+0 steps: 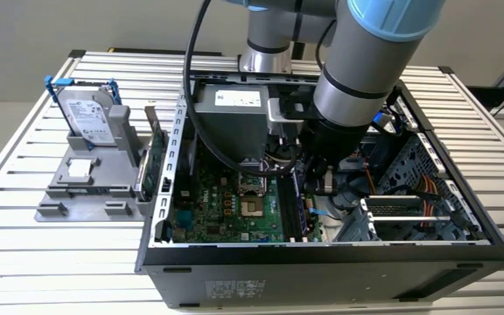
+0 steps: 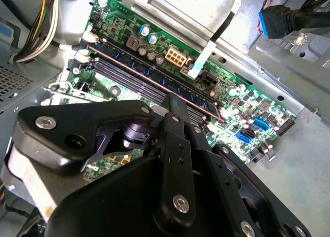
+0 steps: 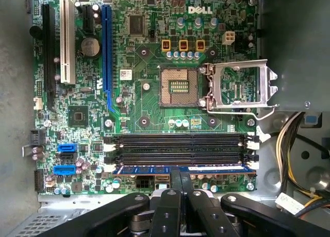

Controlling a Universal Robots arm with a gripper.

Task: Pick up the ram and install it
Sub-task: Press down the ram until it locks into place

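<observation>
Gripper (image 3: 180, 183) low in the first wrist view, jaws pinched shut on the ram (image 3: 180, 169) over its slot; any tilt could jam it.

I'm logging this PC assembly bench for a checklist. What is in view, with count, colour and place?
ram: one, blue-green, in the memory slot nearest the gripper
empty memory slots: three, black, beside the ram
motherboard: one, green, inside the case
computer case: one, black, on the slatted table
hard drive: one, silver with blue rails, in the grey holder at the exterior view's left
gripper: one, black, at the ram's edge
</observation>
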